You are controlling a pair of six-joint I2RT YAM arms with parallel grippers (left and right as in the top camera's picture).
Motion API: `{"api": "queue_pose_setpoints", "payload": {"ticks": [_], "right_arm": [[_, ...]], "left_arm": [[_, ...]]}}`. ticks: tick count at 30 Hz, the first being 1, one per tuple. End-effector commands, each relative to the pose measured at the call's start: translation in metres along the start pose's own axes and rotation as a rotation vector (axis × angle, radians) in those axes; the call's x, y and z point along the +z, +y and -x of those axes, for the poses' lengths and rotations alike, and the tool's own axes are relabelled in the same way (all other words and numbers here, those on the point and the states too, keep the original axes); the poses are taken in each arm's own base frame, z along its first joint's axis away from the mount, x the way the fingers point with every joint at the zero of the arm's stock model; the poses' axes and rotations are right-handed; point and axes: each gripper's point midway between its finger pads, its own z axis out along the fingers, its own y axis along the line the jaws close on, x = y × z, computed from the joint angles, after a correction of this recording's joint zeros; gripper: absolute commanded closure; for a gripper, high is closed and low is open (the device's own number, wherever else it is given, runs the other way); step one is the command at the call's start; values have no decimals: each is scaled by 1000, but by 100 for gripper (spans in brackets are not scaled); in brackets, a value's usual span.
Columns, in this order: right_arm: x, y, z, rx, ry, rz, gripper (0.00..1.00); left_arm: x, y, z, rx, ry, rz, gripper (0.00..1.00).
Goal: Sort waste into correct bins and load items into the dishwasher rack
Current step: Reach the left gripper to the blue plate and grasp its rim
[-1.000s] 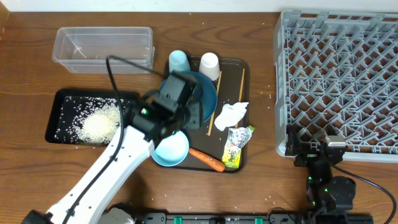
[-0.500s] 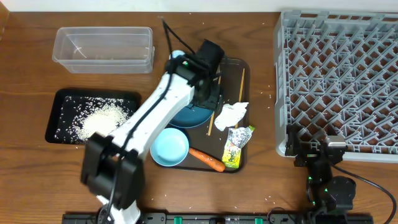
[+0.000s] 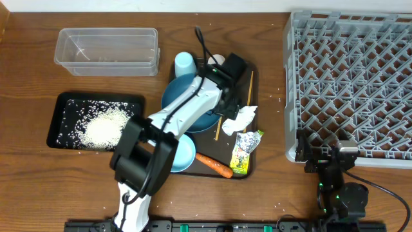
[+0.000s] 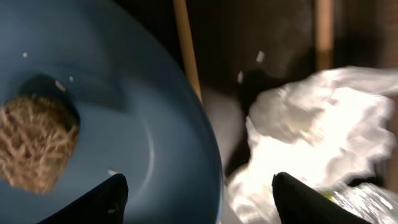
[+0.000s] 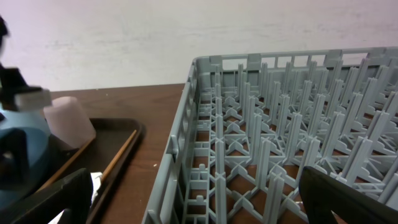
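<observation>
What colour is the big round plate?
Blue. The plate shows best in the left wrist view.

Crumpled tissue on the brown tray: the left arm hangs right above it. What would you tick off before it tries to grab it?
1. left fingers open: ok.
2. crumpled tissue centred between them: not ok; they straddle the blue plate's rim, with the tissue off to one side.
3. chopsticks clear of the tissue: not ok; one runs under it.
4. wrapper clear of the tissue: cannot tell; they lie edge to edge.
5. clear tub open-topped and unblocked: ok.
6. right fingers out of the way, by the rack: ok.
</observation>
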Motion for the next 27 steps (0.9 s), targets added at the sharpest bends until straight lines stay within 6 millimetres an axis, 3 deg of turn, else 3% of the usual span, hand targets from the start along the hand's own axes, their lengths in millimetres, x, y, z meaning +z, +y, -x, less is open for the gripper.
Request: {"api": "queue_pose_setpoints", "payload": {"ticks": [1, 23, 25, 27], "right_arm": [[0, -4, -1, -9, 1, -16, 1], [0, -4, -1, -9, 1, -16, 1], [0, -4, -1, -9, 1, -16, 1], [0, -4, -1, -9, 1, -16, 1]], "left_arm": [[10, 16, 8, 20, -27, 122, 25], [31, 24, 11, -28, -55, 158, 26], [31, 24, 12, -28, -58, 157, 40], [32, 24, 12, -28, -58, 157, 48]]}}
